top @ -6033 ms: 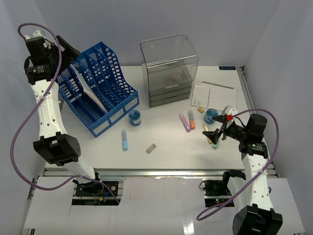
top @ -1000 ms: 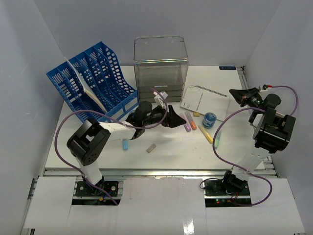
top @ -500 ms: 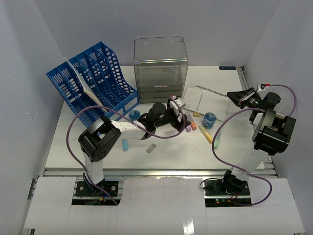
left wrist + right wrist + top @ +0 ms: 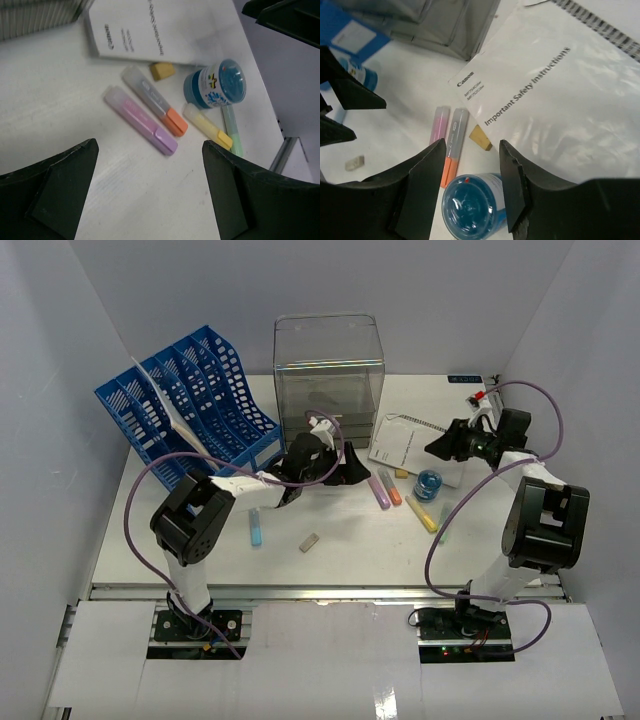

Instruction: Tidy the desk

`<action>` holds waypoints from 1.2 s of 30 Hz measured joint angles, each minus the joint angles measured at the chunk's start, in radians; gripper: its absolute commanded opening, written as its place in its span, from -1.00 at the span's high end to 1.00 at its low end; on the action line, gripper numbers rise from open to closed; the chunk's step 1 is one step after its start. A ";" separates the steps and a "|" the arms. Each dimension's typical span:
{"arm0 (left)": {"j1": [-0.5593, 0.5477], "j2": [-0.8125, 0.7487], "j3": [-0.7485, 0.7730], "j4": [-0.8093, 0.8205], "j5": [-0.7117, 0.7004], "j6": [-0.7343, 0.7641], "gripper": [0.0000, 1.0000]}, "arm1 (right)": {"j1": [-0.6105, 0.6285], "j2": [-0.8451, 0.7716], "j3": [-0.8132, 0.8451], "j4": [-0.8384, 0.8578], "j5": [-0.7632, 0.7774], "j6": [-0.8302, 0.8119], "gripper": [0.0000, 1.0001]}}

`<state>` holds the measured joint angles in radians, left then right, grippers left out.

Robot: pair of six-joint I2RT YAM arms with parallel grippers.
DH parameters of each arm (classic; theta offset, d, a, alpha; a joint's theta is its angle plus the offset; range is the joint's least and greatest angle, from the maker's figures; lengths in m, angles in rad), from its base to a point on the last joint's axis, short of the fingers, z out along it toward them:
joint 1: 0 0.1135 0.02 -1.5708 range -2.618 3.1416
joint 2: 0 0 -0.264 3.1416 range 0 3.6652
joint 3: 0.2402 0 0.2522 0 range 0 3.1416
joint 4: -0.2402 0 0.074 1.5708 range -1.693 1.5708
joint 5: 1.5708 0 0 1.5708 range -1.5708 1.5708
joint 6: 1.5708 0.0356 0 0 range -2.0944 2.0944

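Note:
The white desk (image 4: 200, 530) holds scattered stationery. My left gripper (image 4: 352, 472) is open and empty, low over the desk just left of a purple highlighter (image 4: 378, 490) and an orange-tipped one (image 4: 391, 487). In the left wrist view its gripper (image 4: 150, 200) frames bare desk, with the purple highlighter (image 4: 141, 120) just ahead. My right gripper (image 4: 440, 448) is open and empty above a white booklet (image 4: 405, 445). In the right wrist view its gripper (image 4: 470, 195) hangs over a blue jar (image 4: 472, 205), not touching it.
A blue file rack (image 4: 190, 410) stands back left, a clear drawer box (image 4: 328, 380) at the back centre. A tan eraser (image 4: 403, 473), yellow highlighter (image 4: 421, 513), green highlighter (image 4: 443, 525), light blue highlighter (image 4: 256, 527) and small eraser (image 4: 309, 542) lie loose. A second jar (image 4: 360, 75) sits by the rack.
My right gripper has swung down and left from the right wall to above the booklet. My left gripper has drawn back a little to the left. The booklet was moved and let go.

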<state>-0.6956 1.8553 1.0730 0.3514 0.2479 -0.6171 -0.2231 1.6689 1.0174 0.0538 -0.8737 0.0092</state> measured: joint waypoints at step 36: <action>-0.021 0.407 0.250 0.228 -0.263 -0.457 -0.26 | 0.068 -0.251 -0.086 -0.128 -0.064 -0.410 -0.11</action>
<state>-0.7163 2.2620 1.3226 0.5792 -0.0155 -1.0740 -0.1555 1.4176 0.9311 -0.0741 -0.9377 -0.4005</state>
